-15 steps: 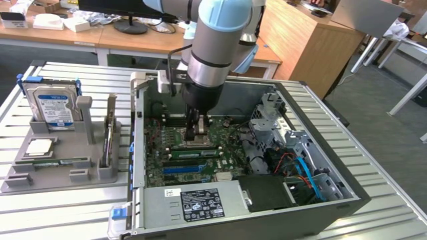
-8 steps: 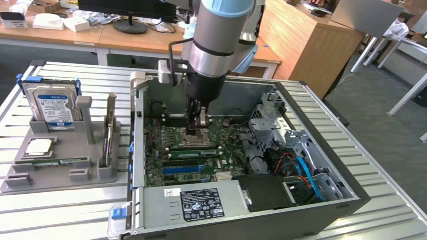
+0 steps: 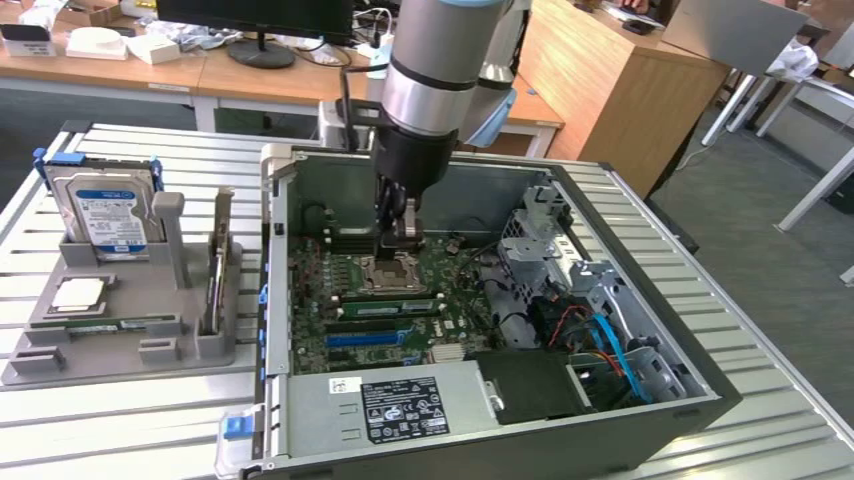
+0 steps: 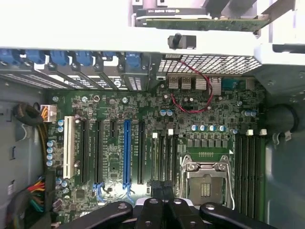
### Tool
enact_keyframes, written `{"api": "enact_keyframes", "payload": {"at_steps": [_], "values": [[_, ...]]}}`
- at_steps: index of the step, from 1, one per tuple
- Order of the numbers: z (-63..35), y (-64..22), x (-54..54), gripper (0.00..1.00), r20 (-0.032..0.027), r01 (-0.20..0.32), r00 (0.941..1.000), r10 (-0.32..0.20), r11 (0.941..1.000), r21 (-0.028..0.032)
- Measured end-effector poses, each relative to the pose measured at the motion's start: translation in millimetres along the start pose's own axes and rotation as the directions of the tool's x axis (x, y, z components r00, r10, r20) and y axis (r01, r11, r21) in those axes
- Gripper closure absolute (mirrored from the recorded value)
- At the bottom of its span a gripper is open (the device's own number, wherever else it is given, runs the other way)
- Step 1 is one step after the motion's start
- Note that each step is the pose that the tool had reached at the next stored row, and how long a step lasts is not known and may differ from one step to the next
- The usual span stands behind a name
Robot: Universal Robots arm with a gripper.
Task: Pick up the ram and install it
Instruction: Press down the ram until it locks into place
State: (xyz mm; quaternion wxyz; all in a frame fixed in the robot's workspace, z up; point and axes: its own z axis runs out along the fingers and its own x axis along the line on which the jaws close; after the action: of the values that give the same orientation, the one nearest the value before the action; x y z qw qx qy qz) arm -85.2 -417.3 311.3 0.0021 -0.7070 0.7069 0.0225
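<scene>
Hovering inside the open case (image 3: 627, 330), the gripper (image 3: 402, 236) is being held just above the empty CPU socket (image 3: 394, 275) on the motherboard (image 3: 387, 320), its fingers pressed together with nothing seen between them. In the wrist view the closed fingertips (image 4: 164, 202) are pictured directly over the board beside that socket (image 4: 206, 183), with the four dark memory slots (image 4: 249, 171) running parallel alongside.

The ram (image 3: 218, 255) is close to the gripper, inside the case, seated in a slot on the motherboard. Its long axis is seen running roughly left to right in the exterior view, in line with the motherboard slots. A second stick (image 3: 100, 324) is lying flat in the grey holder outside the case, next to the silver processor (image 3: 80, 292) and the blue-labelled drive (image 3: 107, 215).

A short reach inside the case, with no wall between, is judged to be what separates gripper from ram.
</scene>
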Motion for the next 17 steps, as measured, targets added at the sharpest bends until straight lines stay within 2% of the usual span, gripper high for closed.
{"api": "enact_keyframes", "payload": {"at_steps": [17], "values": [[-35.6, 1.0, -1.2, 0.9, 0.0, 0.0, 1.0, 0.0, 1.0, 0.0]]}}
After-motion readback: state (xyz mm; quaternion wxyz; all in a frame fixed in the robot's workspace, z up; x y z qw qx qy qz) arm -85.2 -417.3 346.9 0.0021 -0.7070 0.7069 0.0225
